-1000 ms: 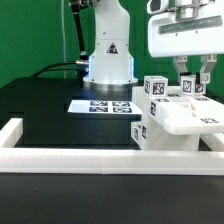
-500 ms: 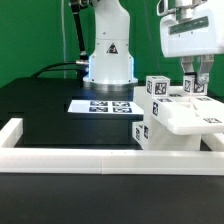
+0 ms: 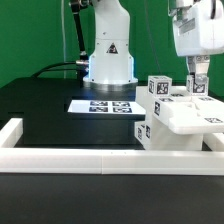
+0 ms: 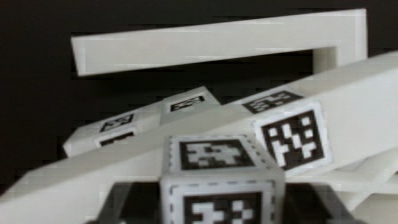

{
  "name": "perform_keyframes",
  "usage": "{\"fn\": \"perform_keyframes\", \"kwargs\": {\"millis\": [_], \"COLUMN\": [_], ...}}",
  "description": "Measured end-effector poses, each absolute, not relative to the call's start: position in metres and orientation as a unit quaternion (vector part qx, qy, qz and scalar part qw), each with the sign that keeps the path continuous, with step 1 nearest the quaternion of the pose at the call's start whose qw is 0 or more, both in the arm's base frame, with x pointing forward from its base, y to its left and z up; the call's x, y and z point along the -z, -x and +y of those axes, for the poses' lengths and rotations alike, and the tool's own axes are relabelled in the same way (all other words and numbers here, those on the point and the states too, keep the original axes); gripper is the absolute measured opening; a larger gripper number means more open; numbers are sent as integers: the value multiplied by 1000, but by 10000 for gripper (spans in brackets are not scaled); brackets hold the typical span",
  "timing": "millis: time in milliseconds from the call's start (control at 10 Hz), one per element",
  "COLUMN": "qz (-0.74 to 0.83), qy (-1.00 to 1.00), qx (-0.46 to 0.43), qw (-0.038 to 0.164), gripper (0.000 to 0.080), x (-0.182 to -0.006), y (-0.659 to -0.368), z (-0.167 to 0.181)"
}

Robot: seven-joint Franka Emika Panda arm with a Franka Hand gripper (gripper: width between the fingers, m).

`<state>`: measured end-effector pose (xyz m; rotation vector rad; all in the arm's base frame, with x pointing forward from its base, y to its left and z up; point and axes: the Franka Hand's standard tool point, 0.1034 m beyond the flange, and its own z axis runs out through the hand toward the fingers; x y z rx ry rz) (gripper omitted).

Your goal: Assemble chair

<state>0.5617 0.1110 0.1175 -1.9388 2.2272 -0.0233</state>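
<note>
Chair [image 3: 178, 118] sits half-built on the counter [image 3: 50, 110], up against the border frame's front bar at the exterior view's right, probably for bracing. Fingers [image 3: 197, 84] pinch an upright tagged post [image 3: 196, 87] on it, likely seating it.

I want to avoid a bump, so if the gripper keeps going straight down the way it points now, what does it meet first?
Probably the chair itself. In the exterior view the gripper points down at its tagged post, and the wrist view shows a tagged block right between the fingers, so it seems to be at the part already. Depth is unclear.

Robotics lab: marker board [image 3: 100, 105], green backdrop [image 3: 30, 35].
</note>
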Motion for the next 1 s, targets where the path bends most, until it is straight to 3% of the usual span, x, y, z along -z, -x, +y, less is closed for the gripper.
{"fn": "perform_keyframes", "kwargs": {"millis": [900,1000], "qz": [835,823], "qy": [540,559], "qx": [-13,-11], "qw": [103,103], "gripper": [287,376], "x": [-118,-118], "y": [-561,-561], "z": [116,116]}}
